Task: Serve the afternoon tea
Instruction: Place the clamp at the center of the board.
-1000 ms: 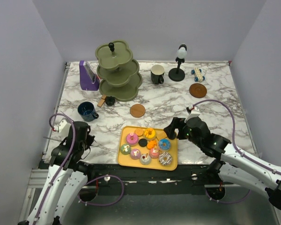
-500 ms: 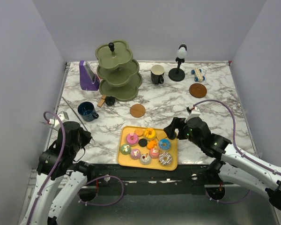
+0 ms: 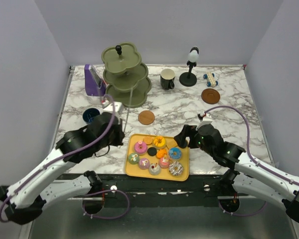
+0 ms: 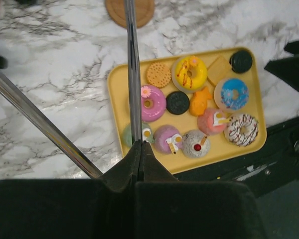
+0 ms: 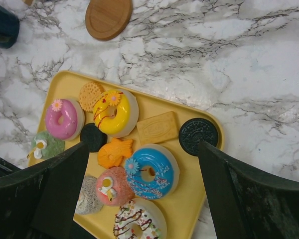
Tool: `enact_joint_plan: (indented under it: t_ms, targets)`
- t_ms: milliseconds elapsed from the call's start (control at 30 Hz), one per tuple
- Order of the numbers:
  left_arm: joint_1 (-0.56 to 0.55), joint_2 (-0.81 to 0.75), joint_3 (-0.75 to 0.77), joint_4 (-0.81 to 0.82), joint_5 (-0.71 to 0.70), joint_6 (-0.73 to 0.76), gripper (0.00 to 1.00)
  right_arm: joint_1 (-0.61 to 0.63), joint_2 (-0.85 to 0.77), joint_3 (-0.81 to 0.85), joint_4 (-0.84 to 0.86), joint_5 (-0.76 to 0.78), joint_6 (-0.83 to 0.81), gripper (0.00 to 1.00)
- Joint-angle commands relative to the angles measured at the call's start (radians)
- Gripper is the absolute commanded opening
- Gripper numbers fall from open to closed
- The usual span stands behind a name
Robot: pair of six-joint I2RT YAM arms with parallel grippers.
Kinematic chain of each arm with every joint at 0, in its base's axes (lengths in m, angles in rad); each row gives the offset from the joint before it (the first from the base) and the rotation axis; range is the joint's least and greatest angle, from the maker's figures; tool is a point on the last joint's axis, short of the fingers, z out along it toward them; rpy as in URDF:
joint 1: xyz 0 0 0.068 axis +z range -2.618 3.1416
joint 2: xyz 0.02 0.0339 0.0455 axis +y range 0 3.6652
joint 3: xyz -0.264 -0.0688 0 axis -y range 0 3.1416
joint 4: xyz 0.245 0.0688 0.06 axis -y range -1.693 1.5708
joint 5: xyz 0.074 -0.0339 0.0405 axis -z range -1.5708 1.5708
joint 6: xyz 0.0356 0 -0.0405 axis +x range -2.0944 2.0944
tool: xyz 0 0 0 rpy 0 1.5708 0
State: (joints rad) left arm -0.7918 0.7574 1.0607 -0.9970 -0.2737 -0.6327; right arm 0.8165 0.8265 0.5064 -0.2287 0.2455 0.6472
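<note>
Left end effector: clenches tongs left of tray; likely the pickup step
Right end effector: released, over tray's right edge
Next: tongs should straddle pink doughnut

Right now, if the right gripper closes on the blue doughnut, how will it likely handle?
The blue doughnut looks round and glossy, so it may slip. Crowded by neighbours on the yellow tray, it probably nudges them when pushed.

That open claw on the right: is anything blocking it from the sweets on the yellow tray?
Nothing visible does. The right gripper hangs open over the yellow tray's right side, with the blue doughnut showing bare between its fingers. The left gripper, shut on metal tongs, sits off to the tray's left.
</note>
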Motion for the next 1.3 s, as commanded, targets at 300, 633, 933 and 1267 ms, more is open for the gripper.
enact_joint_plan:
  t_ms: [300, 633, 933, 1267]
  targets:
    - [-0.200, 0.167, -0.118, 0.154, 0.041, 0.240, 0.00, 0.004, 0.000, 0.027, -0.016, 0.000, -0.025, 0.98]
    - [-0.151, 0.219, -0.263, 0.242, 0.112, 0.163, 0.00, 0.004, 0.025, 0.025, 0.005, -0.025, -0.031, 0.98]
    - [0.056, 0.253, -0.324, 0.358, 0.204, 0.183, 0.00, 0.004, 0.012, 0.019, 0.004, -0.031, -0.032, 0.98]
    - [0.136, 0.418, -0.287, 0.390, 0.235, 0.198, 0.00, 0.004, 0.012, 0.015, 0.003, -0.035, -0.033, 0.98]
